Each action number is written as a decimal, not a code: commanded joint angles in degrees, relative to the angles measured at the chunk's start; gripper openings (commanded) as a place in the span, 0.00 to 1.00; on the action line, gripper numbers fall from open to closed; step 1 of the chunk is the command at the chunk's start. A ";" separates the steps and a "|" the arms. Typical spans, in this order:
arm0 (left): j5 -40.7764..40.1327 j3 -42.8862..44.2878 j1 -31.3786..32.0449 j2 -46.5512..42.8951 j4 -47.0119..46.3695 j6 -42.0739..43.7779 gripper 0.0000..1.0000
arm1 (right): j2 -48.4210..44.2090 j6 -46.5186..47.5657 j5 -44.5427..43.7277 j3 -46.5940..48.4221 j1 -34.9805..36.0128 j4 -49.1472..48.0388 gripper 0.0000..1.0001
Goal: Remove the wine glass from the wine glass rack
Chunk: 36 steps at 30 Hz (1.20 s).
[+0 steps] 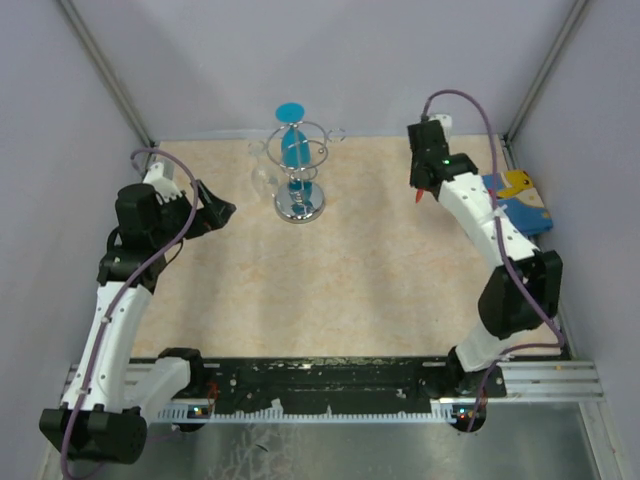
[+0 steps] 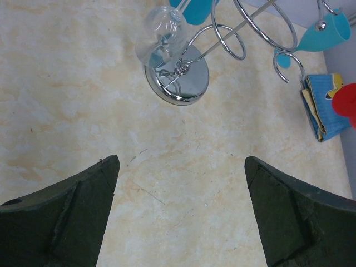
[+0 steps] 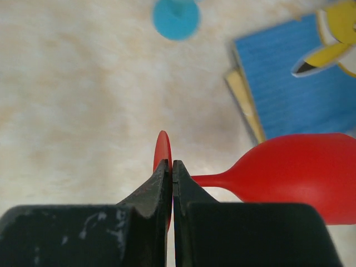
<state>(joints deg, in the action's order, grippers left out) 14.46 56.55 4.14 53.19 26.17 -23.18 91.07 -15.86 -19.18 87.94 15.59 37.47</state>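
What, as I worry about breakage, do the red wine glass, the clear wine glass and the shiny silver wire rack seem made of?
Red wine glass: probably plastic; opaque, evenly coloured, dull sheen.
Clear wine glass: transparent with bright glints; glass or clear plastic, cannot tell.
Shiny silver wire rack: polished chromed metal; its round base mirrors the wires.

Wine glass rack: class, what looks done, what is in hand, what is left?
Done: a red wine glass is off the wine glass rack. In hand: the right gripper is shut on its foot. Left: probably setting it down; a blue glass and a clear glass hang there; the left gripper is open.
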 commanded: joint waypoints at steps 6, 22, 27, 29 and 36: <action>0.99 0.87 0.08 -1.77 0.56 0.07 1.00 | 14.20 5.13 -43.43 -3.22 5.64 6.44 0.00; 1.78 -0.12 0.11 -0.63 -0.42 0.26 1.00 | 34.37 22.65 -56.45 -2.70 8.66 -18.24 0.00; 1.91 -0.55 0.08 -0.34 -0.91 0.25 1.00 | 36.26 35.32 -56.41 -4.94 8.66 -31.98 0.00; 2.10 -0.74 0.08 -0.15 -1.19 0.23 1.00 | 37.56 39.42 -56.18 -4.98 8.61 -36.44 0.00; 1.38 -0.87 0.11 0.14 -1.05 0.72 1.00 | 42.06 49.40 -54.22 -3.87 8.71 -46.08 0.00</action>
<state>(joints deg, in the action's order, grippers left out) 15.68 56.10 4.14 53.25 25.93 -23.11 130.54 25.39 -72.44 82.89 23.83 0.45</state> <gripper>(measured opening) 0.998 0.009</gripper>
